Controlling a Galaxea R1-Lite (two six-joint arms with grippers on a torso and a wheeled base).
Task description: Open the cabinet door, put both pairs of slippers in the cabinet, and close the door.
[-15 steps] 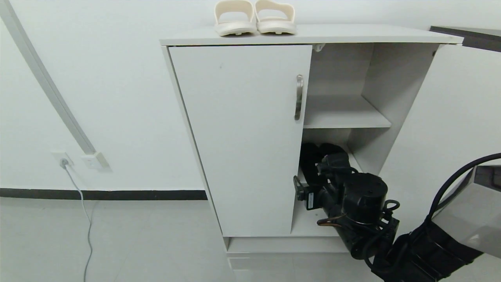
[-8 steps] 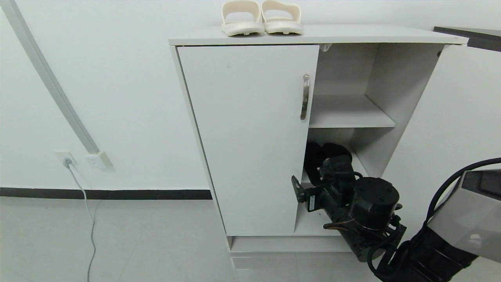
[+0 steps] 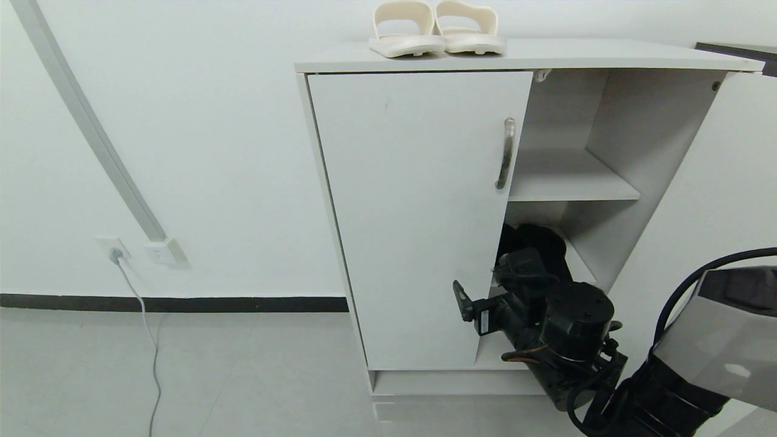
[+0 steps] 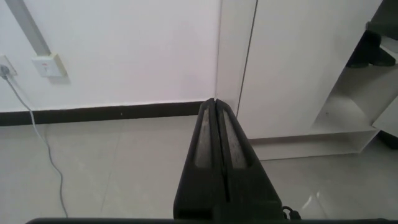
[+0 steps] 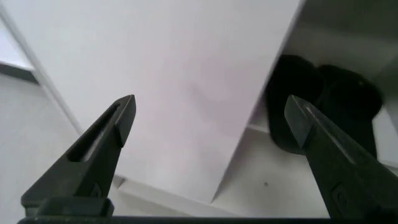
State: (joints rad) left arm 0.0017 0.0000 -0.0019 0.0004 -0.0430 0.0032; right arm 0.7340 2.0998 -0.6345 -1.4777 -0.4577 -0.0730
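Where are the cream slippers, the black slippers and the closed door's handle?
cream slippers [image 3: 407, 44]: head view, front edge of the left one's sole.
black slippers [image 3: 539, 240]: head view, rounded end of one slipper.
door handle [image 3: 505, 153]: head view, middle of the metal bar.

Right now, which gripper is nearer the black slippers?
Right. The right gripper, open, is just before the black slippers on the lower shelf; the left gripper, shut, is over the floor outside the cabinet.

No text, number or sign can be read; the small white sticker [image 3: 485, 323] on the right arm carries print too small to make out.
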